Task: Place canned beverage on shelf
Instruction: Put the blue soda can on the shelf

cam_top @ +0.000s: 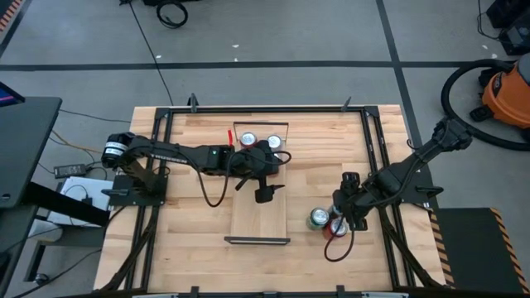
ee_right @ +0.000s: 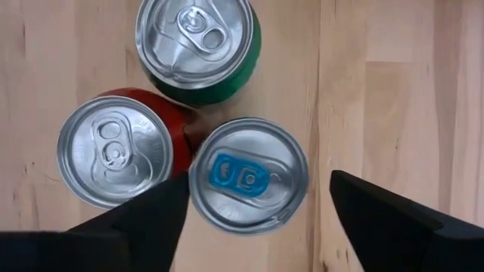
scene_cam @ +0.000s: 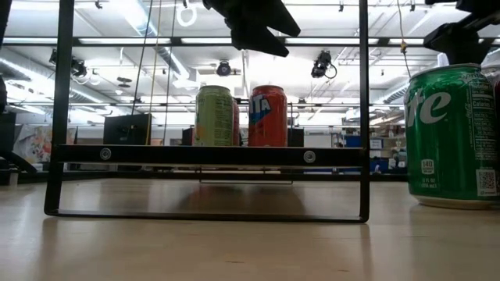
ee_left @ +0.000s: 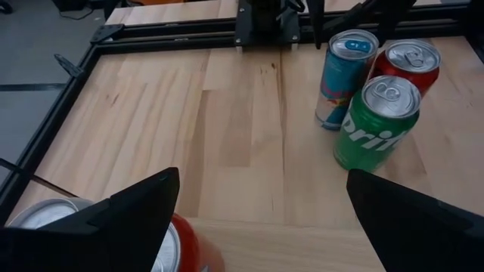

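Three cans are standing bunched together on the counter [cam_top: 199,240] off the right side of the shelf [cam_top: 259,217]: a green can [cam_top: 317,218], a red can [cam_top: 337,229] and a slim blue-tab can [ee_right: 248,175]. All three are upright and touching or nearly touching. I am holding my right hand [cam_top: 351,217] straight above them, looking down on their tops. My two fingers are standing apart on either side of the blue-tab can, one finger [ee_right: 144,219] crowding the red can beside it, the other [ee_right: 393,219] over bare wood. I am not gripping anything with this hand; the fingers are sitting above the can tops, with a gap showing on the side away from the red can.

Four more cans are already standing on the far end of the shelf, a green-labelled shelf can [scene_cam: 216,116] and an orange shelf can [scene_cam: 268,116] among them, side by side and upright. The shelf is lying lengthwise across the middle of the counter, its black frames at both short ends.

I am hanging my left hand [cam_top: 267,184] over the shelf, just nearer than those four cans, fingers spread wide and holding nothing. From its wrist, the tops of the shelf cans are showing under one finger [ee_left: 113,219], and the three counter cans are standing well beyond.
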Available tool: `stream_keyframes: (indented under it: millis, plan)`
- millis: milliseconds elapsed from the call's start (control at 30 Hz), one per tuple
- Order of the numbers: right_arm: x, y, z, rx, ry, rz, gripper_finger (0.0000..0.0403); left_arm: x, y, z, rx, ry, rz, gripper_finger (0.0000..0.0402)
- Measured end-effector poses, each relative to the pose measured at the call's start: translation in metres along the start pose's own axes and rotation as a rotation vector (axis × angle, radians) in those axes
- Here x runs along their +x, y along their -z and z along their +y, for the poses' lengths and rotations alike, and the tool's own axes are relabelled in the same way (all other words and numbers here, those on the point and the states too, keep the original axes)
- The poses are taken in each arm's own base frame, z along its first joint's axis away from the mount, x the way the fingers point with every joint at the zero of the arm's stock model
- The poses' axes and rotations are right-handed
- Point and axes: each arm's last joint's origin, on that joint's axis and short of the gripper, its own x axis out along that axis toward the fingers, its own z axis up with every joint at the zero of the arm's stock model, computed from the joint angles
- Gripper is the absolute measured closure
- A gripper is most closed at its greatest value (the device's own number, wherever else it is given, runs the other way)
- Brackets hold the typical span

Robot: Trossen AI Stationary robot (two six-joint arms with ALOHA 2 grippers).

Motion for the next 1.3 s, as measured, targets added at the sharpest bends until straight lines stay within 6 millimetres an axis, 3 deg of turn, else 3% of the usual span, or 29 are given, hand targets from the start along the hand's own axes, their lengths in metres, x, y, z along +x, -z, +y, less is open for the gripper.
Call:
stream_keyframes:
  millis: [300,700,933,1300]
  plan:
    - [0.000,-0.001,-0.001,-0.027,-0.009,0.008,0.0153,0.000,0.000,0.000,0.004,0.000,-0.001,0.0008]
    - [0.003,-0.011,-0.019,-0.127,0.081,-0.028,0.0153,0.000,0.001,0.000,0.007,0.006,0.005,0.0008]
    - [0.006,-0.027,-0.035,-0.168,0.073,-0.099,0.0153,0.000,0.000,-0.006,0.044,0.201,-0.005,0.0008]
    - [-0.004,-0.046,-0.055,-0.217,0.082,-0.172,0.0153,0.039,0.012,-0.010,0.045,0.232,-0.023,0.0008]
